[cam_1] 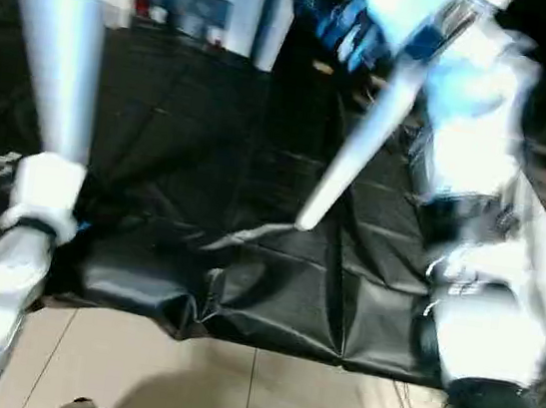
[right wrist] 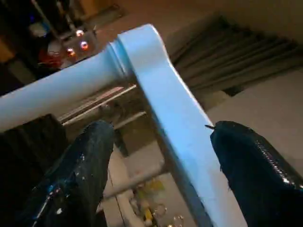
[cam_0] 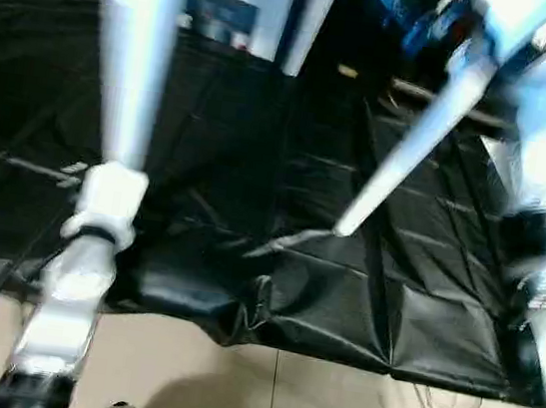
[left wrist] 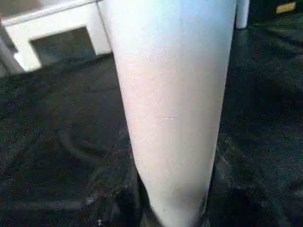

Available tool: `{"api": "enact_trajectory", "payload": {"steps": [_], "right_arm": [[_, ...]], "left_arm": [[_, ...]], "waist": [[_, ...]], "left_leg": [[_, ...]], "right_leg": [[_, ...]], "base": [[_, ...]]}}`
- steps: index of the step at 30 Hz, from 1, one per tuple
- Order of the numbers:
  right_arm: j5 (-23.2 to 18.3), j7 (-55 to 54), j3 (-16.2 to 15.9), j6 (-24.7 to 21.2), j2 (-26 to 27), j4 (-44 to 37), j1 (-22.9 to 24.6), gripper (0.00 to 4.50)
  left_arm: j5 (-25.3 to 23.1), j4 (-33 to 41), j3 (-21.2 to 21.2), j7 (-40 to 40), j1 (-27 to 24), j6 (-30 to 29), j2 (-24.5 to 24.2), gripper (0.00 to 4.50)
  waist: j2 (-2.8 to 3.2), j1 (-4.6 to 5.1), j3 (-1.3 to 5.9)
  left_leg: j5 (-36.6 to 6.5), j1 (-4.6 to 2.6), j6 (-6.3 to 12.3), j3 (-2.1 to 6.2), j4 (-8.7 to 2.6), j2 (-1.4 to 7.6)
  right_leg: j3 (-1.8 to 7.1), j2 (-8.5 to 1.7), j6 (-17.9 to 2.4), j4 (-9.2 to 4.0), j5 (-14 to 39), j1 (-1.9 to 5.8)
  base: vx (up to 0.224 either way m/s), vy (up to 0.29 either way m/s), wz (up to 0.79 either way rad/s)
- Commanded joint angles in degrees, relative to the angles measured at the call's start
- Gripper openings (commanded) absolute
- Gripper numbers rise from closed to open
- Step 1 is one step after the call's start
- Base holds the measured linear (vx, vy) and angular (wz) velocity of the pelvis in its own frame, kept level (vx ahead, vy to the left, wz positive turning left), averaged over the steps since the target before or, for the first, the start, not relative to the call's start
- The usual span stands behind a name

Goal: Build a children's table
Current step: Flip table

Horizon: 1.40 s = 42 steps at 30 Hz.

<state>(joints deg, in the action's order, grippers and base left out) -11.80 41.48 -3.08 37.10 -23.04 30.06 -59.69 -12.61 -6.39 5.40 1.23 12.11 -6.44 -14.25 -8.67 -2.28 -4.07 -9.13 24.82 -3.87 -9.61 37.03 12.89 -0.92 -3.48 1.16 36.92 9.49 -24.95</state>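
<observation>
On the left, the left gripper is clenched around the narrow end of a white table leg, which rises steeply from the silver left forearm above the black cloth. Further right, a second leg slants down from the tabletop rim, its tip near the cloth. On the right, the right gripper stands spread, its black fingers either side of that rim, apparently not touching

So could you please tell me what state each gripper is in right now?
Left gripper: closed around a white table leg.
Right gripper: open, straddling the tabletop edge.
</observation>
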Motion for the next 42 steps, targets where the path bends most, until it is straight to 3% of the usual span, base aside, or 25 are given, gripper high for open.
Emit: {"api": "enact_trajectory", "payload": {"steps": [1, 3, 4, 9, 10, 12, 16, 17, 20, 23, 25, 27, 28, 29, 30, 31, 32, 33, 34, 35, 36, 37, 38, 39, 42], "right_arm": [[-2.21, -0.44, 1.52, 0.92, -0.31, -2.89, 1.62, 3.57], [-2.6, -0.36, 1.43, 1.03, 0.12, -3.68, 2.29, 3.57], [-3.8, 0.76, 1.66, 0.33, 1.02, -5.65, 3.61, 3.57], [-4.58, 1.63, 1.08, -0.64, 1.7, -8.45, 5.94, 3.57], [-3.6, 1.0, -0.92, -2.18, 2.3, -11.08, 10.38, 3.57], [-2.97, 0.47, -1.64, -3.24, 2.56, -11.75, 12.21, 3.57], [0.69, -4.58, -1.89, -8.65, 4.77, -10.72, 17.53, 3.57], [1.55, -6.92, -2.34, -11.89, 6.23, -9.9, 20.74, 3.57], [1.85, -8.16, -2.67, -13.19, 7.25, -9.64, 22.52, 3.57], [-1.18, -10.07, -3.1, -18.48, 10.04, -10.9, 26.86, 3.57], [-1.09, -10.59, -3.53, -19.26, 10.7, -10.25, 28.9, 3.57], [0.5, -11.33, -3.69, -20.25, 11.26, -9.83, 31.2, 3.57], [0.58, -11.53, -3.54, -20.67, 11.42, -10.23, 31.69, 3.57], [0.77, -11.77, -3.4, -21.4, 11.57, -10.92, 32.23, 3.57], [1.1, -12.09, -3.46, -22.2, 11.58, -11.52, 32.73, 3.57], [1.26, -12.41, -3.48, -22.92, 11.64, -11.98, 33.23, 3.57], [1.24, -12.58, -3.47, -23.37, 11.69, -12.23, 33.49, 3.57], [1.05, -12.91, -3.39, -24.25, 11.8, -12.83, 33.99, 3.57], [0.92, -13.16, -3.34, -24.86, 11.92, -13.23, 34.28, 3.57], [0.92, -13.16, -3.34, -24.86, 11.92, -13.23, 34.28, 3.57], [0.43, -13.37, -3.25, -25.61, 12.2, -13.88, 34.88, 3.57], [0.11, -13.76, -3.16, -26.4, 12.59, -14.43, 35.6, 3.57], [-0.16, -14.17, -3.12, -26.73, 13.07, -14.92, 36.5, 3.57], [-0.23, -14.56, -3.06, -27.12, 13.52, -15.53, 37.3, 3.57], [0.16, -15.78, -3.04, -27.92, 14.03, -17.5, 39.47, 3.57]], "left_arm": [[-3.56, -1.92, -1.17, 0.4, 0.22, -0.02, -1.37, 1.38], [-3.45, -2.22, -1.15, 0.44, 0.5, 0.0, -1.62, 1.38], [-3.09, -2.71, -1.23, 0.49, 0.85, 0.18, -2.32, 1.38], [-2.68, -3.55, -1.35, 0.4, 1.14, 0.47, -3.31, 1.38], [-2.53, -4.66, -1.25, 0.32, 1.12, 1.07, -3.98, 1.38], [-2.27, -5.01, -1.08, 0.42, 1.07, 1.31, -3.98, 1.38], [0.49, -6.5, -0.44, 1.93, 1.05, 2.03, -3.74, 1.38], [2.58, -6.9, 0.33, 3.42, 1.09, 1.5, -3.56, 1.94], [3.44, -7.05, 0.94, 3.76, 1.13, 0.61, -3.57, 2.08], [5.82, -7.44, 1.86, 4.94, 1.12, 0.03, -3.53, 2.52], [6.77, -7.46, 2.24, 5.2, 0.97, -0.31, -3.56, 2.55], [7.55, -7.72, 2.59, 5.4, 0.88, -0.09, -3.72, 2.88], [7.71, -7.7, 2.73, 5.31, 0.85, 0.13, -3.73, 2.88], [7.83, -7.64, 2.88, 5.31, 0.83, 0.18, -3.77, 2.96], [8.01, -7.48, 3.22, 5.3, 0.77, 0.33, -3.73, 2.98], [8.56, -7.09, 3.79, 5.34, 0.68, 0.48, -3.58, 2.98], [8.87, -6.81, 4.08, 5.38, 0.61, 0.53, -3.49, 3.07], [9.34, -6.15, 4.45, 5.34, 0.33, 0.98, -3.36, 3.21], [9.64, -5.78, 4.69, 5.35, 0.17, 1.3, -3.34, 3.32], [9.64, -5.78, 4.69, 5.35, 0.17, 1.3, -3.34, 3.32], [10.68, -5.02, 5.33, 5.45, -0.25, 1.57, -2.9, 3.37], [11.83, -4.24, 5.83, 6.02, -0.91, 2.83, -2.59, 3.37], [13.15, -2.73, 6.52, 6.54, -2.11, 4.62, -2.17, 3.37], [14.3, -1.44, 7.01, 6.97, -3.19, 6.15, -1.97, 3.37], [17.28, 4.28, 8.17, 8.31, -7.84, 9.52, -0.94, 3.37]], "waist": [[3.77, 0.59, 4.68], [3.63, 0.82, 4.63], [4.1, 0.95, 4.56], [4.3, 0.86, 4.45], [4.47, 0.87, 4.28], [4.63, 0.98, 4.12], [4.59, 1.33, 4.32], [4.82, 1.23, 4.29], [4.86, 1.49, 4.12], [4.87, 2.0, 4.19], [5.32, 2.2, 3.89], [5.83, 2.71, 3.23], [6.48, 2.77, 2.36], [6.84, 2.05, 2.19], [7.1, -3.86, 1.93], [5.28, -4.38, 3.11], [1.21, -2.75, 4.05], [2.28, -2.53, 1.17], [2.79, -3.97, 3.07], [3.68, -4.53, 3.06], [4.6, -3.95, 4.21], [6.27, -3.11, 4.44], [6.59, -3.07, 4.18], [6.64, -2.74, 3.73], [6.84, -2.43, 3.36]], "left_leg": [[-26.63, -2.86, -3.5, 0.31, -5.34, 0.03], [-27.91, -2.85, -3.55, 0.41, -5.28, -0.08], [-29.51, -2.83, -3.66, 0.54, -5.26, -0.26], [-32.08, -3.37, -3.91, 0.89, -5.19, -0.31], [-32.9, -3.41, -4.05, 1.02, -5.34, -0.37], [-34.58, -3.53, -4.38, 1.26, -5.49, -0.42], [-35.39, -3.35, -4.87, 1.86, -6.07, -0.24], [-35.71, -3.51, -4.98, 1.9, -6.07, -0.32], [-38.43, -4.09, -5.1, 2.01, -6.05, -0.37], [-38.83, -3.87, -4.73, 2.36, -6.63, -0.23], [-39.17, -4.32, -4.07, 2.11, -6.77, -0.19], [-42.23, -4.7, -3.8, 2.13, -7.42, 0.14], [-46.95, -4.63, -3.8, 1.8, -9.55, 0.98], [-48.88, -2.47, -3.4, 1.0, -12.21, 2.2], [-51.75, 3.94, -3.19, -2.59, -14.79, 2.71], [-39.8, 0.35, -2.43, -4.5, -11.44, 2.19], [-29.93, -4.94, -4.02, -2.91, -2.37, 1.27], [-17.96, -8.1, -3.0, -0.54, 8.33, -1.02], [-6.27, -0.56, -1.27, 3.49, 3.2, -2.39], [-8.29, -1.87, -2.4, 3.25, -0.07, -0.99], [-11.75, -6.18, -2.72, 2.06, -2.61, -0.19], [-12.88, -5.88, -1.46, 2.11, -4.7, 0.56], [-15.02, -5.44, -1.44, 1.85, -5.16, 0.67], [-20.64, -4.88, -2.56, 1.79, -6.09, 0.76], [-26.72, -4.64, -3.82, 1.85, -6.82, 0.67]], "right_leg": [[0.31, -1.65, -7.3, -4.5, 14.84, 1.29], [0.26, -1.7, -7.03, -4.55, 17.06, 1.24], [0.25, -1.78, -6.43, -4.94, 20.23, 1.14], [0.0, -1.76, -5.64, -5.72, 24.95, 0.64], [-0.15, -1.66, -5.64, -5.85, 25.51, 0.6], [-0.36, -1.72, -5.18, -6.18, 27.63, 0.48], [-1.16, -1.95, -5.78, -6.37, 26.74, 1.22], [-1.17, -2.08, -5.86, -6.5, 26.85, 1.17], [-1.68, -1.97, -5.27, -7.17, 29.61, 0.84], [-2.45, -2.07, -5.26, -7.34, 28.58, 1.88], [-2.78, -2.12, -5.79, -8.06, 28.31, 1.61], [-4.48, -1.91, -4.94, -8.88, 30.02, 1.91], [-6.89, -0.61, -4.6, -8.6, 30.12, 2.86], [-7.57, 0.24, -5.27, -4.44, 26.01, 5.28], [-6.69, 0.09, -4.99, 7.6, 14.37, 9.02], [-0.15, -1.01, -1.18, 8.42, 29.74, 6.87], [1.91, -4.09, 3.95, -0.4, 51.87, 1.16], [3.2, -10.76, 2.6, -11.95, 74.62, -6.43], [5.14, -8.79, 0.19, -6.6, 60.2, 3.98], [4.38, -7.51, -1.8, -5.27, 49.51, 3.52], [1.8, -2.16, -6.67, -2.26, 20.85, 0.84], [0.88, -2.03, -10.8, -1.99, 6.71, 2.37], [0.75, -1.98, -11.86, -2.47, 6.28, 2.59], [0.68, -2.51, -12.64, -3.13, 9.31, 3.06], [0.87, -3.41, -10.75, -4.7, 17.65, 3.42]], "base": [[0.0, 0.0, 0.0], [0.0, 0.0, 0.0], [0.0, 0.0, 0.0], [0.0, 0.0, 0.0], [0.0, 0.0, 0.0], [0.0, 0.0, 0.0], [0.0, 0.0, 0.0], [0.0, 0.0, 0.0], [0.0, 0.0, 0.0], [-0.036, 0.025, -0.12], [0.0, 0.0, 0.0], [0.0, 0.0, 0.0], [-0.096, -0.014, -0.05], [-0.096, -0.014, -0.05], [-0.108, -0.055, 0.08], [0.0, -0.157, 0.04], [0.0, -0.157, 0.04], [0.078, -0.127, -0.18], [0.0, 0.0, 0.0], [0.0, 0.0, 0.0], [-0.057, -0.054, 0.39], [-0.081, -0.023, 0.27], [-0.081, -0.023, 0.27], [0.0, 0.0, 0.0], [0.0, 0.0, 0.0]]}}
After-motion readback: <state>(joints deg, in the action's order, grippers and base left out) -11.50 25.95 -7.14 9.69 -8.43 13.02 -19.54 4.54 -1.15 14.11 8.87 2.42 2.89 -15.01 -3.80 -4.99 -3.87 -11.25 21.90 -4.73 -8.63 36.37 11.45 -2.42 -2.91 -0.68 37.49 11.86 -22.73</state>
